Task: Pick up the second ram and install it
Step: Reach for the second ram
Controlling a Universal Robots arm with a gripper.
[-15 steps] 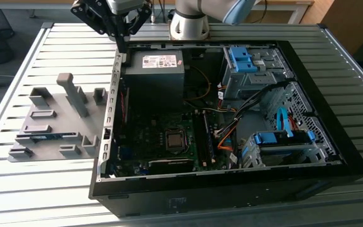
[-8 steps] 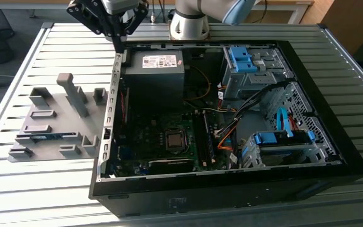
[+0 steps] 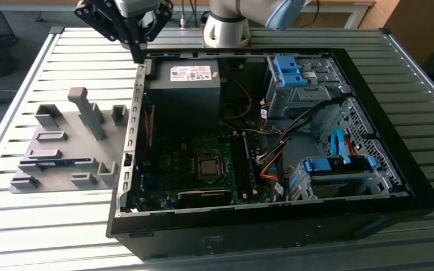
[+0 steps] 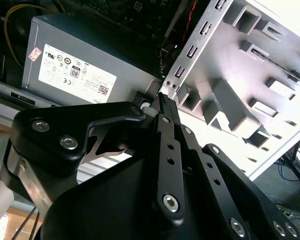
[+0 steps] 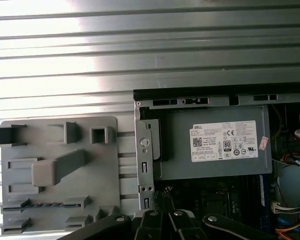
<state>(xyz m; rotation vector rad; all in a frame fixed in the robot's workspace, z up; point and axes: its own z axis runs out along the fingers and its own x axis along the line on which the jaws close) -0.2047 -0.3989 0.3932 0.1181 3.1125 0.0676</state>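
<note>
Evidently the pick-up is not yet made. The second ram [image 3: 51, 164], a long, thin blue-green circuit-board stick, sits in a slot of the grey moulded plastic holder plate [image 3: 74, 148], toward that plate's near edge in the exterior view and well apart from the tool. In the first wrist view the second ram [image 5: 42, 205] shows as a dark strip in its slot.

To do this reach well, I judge the tool should come over the stick's middle, square to its long edges. It should spread just wider than the board is thick, so the pads take the edges and not the chips or the holder's walls.

The black two-fingered tool [image 3: 138, 56] hangs by a rear corner of the open black computer case [image 3: 277, 231], which lies on the slatted metal worktop [image 3: 51, 237]. It is close to the grey power supply box [image 3: 183, 90]. In the second wrist view its fingers [image 4: 166, 150] look clenched together, tip to tip, gripping nothing.
</note>
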